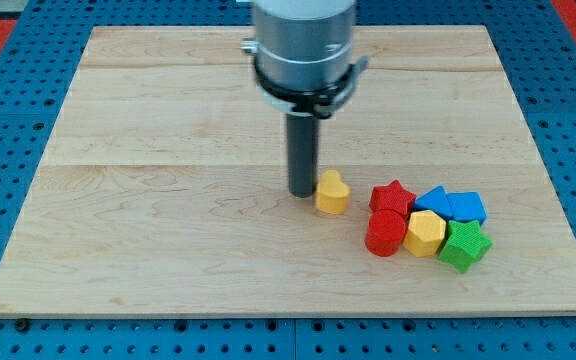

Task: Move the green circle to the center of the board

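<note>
My tip (301, 193) rests on the wooden board (168, 150) near its middle, touching or almost touching the left side of a yellow heart block (332, 192). The only green block I see is a green star-shaped one (464, 246), at the lower right end of a cluster to the right of the tip. That cluster also holds a red star (392, 196), a red round block (386, 234), a yellow hexagon (426, 233) and two blue blocks (433, 198) (467, 207). The blocks in it touch one another.
The arm's grey body (303, 45) hangs over the board's top middle and hides part of it. A blue perforated table (8, 120) surrounds the board on all sides.
</note>
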Motion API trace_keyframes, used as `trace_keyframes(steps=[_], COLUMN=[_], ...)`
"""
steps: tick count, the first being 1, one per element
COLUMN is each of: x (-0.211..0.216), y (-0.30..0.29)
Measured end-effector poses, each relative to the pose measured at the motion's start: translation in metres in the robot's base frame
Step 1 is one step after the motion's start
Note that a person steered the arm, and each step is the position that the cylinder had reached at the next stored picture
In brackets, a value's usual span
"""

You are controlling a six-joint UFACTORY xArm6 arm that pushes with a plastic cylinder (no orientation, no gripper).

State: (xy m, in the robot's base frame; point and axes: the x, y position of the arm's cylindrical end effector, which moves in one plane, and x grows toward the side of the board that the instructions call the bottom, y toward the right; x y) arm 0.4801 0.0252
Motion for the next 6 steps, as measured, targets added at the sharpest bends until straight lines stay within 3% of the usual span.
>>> trace_keyframes(steps=[2,3,6], x=[0.000,-0.046,-0.235], y=[0.028,0.003,0.002])
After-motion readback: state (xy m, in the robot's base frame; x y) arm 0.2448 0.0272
